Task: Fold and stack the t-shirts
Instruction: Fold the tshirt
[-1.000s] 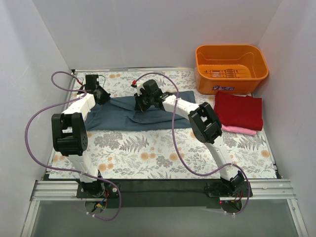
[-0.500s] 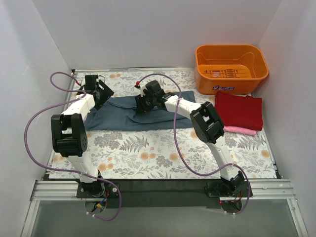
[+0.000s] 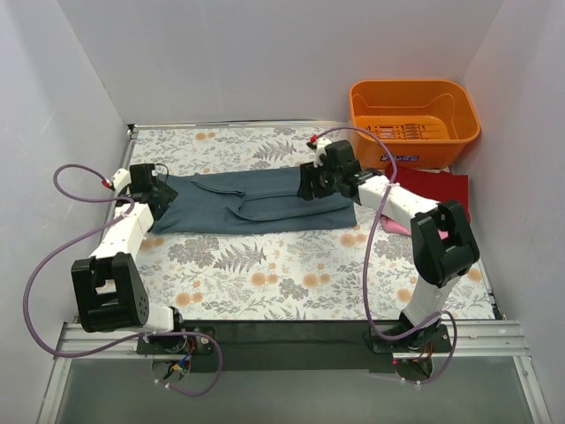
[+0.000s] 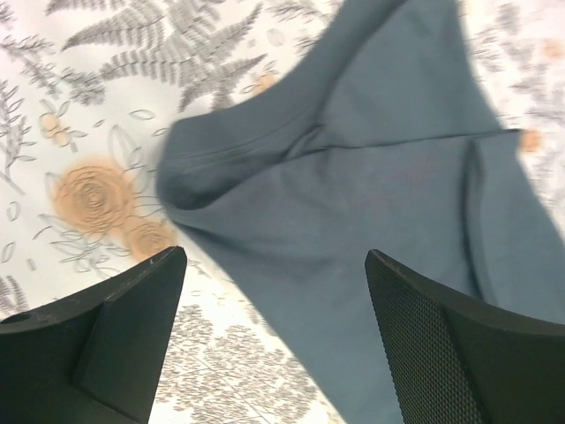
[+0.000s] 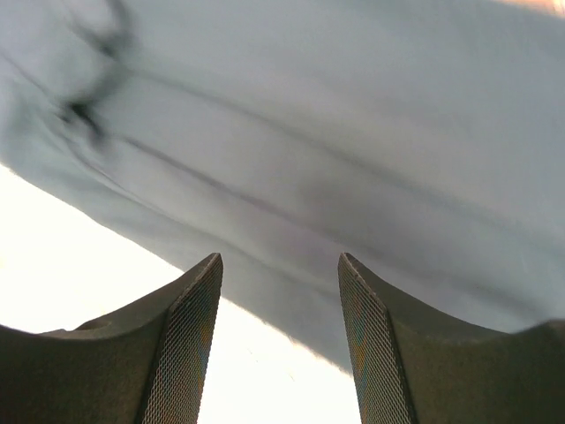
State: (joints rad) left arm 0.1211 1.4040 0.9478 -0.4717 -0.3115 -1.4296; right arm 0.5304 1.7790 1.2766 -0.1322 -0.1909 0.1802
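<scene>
blue-grey shirt (image 3: 247, 201) lay as a long strip on the table (image 3: 265, 274). left gripper (image 4: 274, 258) sat at its left end and right gripper (image 5: 280, 258) near its right end, left spread wide, right half open, both holding nothing. risk: jaws pinching 1 layer only, so the fold skews. right arm might also drag the red shirt (image 3: 437, 199).

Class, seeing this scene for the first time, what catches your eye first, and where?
A slate blue-grey t-shirt lies stretched across the floral table, the left gripper open over its left end and the right gripper open over its right end. A bright orange basket stands in the far right corner, a folded dark red t-shirt just before it.
</scene>
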